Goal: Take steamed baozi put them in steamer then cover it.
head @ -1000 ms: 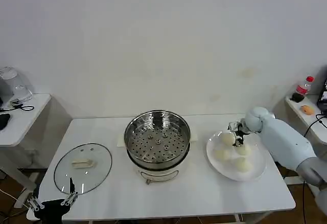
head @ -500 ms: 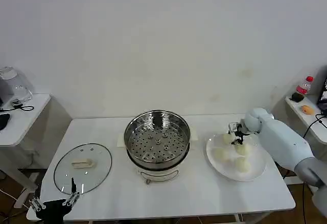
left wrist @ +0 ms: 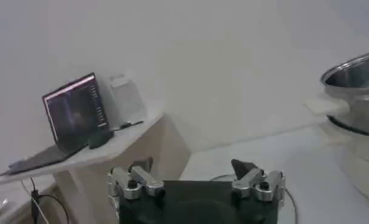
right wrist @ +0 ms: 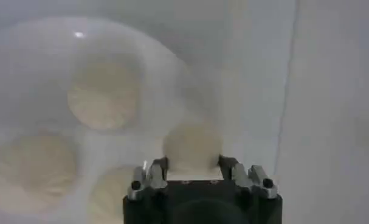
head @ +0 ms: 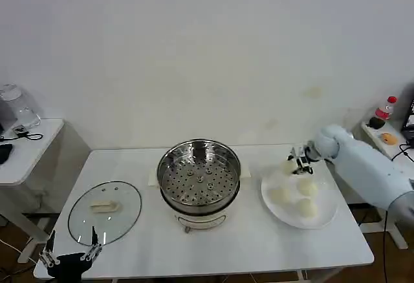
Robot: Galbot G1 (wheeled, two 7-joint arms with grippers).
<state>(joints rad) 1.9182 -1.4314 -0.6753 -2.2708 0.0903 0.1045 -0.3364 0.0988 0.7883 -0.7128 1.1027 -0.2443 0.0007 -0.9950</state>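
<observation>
Baozi handling, largest item first. Desk (head: 213, 251): white, carries everything. Steamer (head: 199, 174): steel basket on a white pot base at desk centre, with no buns in it; rigid and heavy, so judged to stay put during loading. Cover (head: 105, 209): glass lid lying flat on the desk to the robot's left of the steamer, well apart from it. It is judged heavy for its size, slippery and breakable; take it by the cream handle (head: 103, 206) at centre, never by the rim. Plate (head: 326, 218): white, to the steamer's right, carrying three buns (head: 304, 198).

Fourth bun (head: 289, 167): pinched between the fingers of the right hand (head: 296, 166), above the plate's far-left edge. The right wrist view shows it seated between the two fingers (right wrist: 152, 173), which have closed to the bun's width. Buns are judged light, soft and easily dented. Grip across the widest part with minimum force, and lower each into the basket instead of dropping it.

Left hand (head: 70, 254): parked at the near-left desk edge, just beside the cover, fingers spread wide and holding nothing.
</observation>
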